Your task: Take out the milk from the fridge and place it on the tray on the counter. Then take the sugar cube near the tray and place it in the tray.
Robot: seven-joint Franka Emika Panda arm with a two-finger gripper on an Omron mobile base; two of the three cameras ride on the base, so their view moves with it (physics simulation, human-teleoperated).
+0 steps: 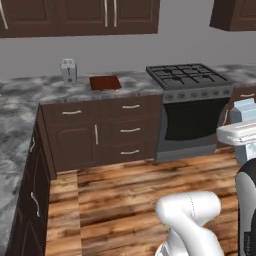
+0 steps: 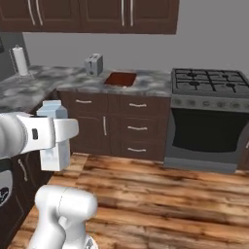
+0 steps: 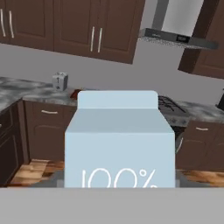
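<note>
My gripper (image 2: 62,130) is shut on the milk (image 2: 54,146), a pale blue-and-white gable-top carton held upright in the air over the wooden floor. In the hand view the milk (image 3: 120,144) stands close in front of the camera. At the right edge of the left base view the milk (image 1: 245,111) shows above the hand. The dark reddish-brown tray (image 1: 105,82) (image 2: 120,78) lies flat on the grey marbled counter (image 1: 30,92) across the room, well away from the gripper. The fridge is out of view. The sugar cube is too small to make out.
A silver toaster (image 1: 68,71) (image 2: 94,63) stands left of the tray. A black gas stove with oven (image 1: 189,76) (image 2: 209,80) sits to the tray's right. A paper towel roll (image 2: 20,61) stands on the left counter wing. Wooden floor lies between me and the cabinets.
</note>
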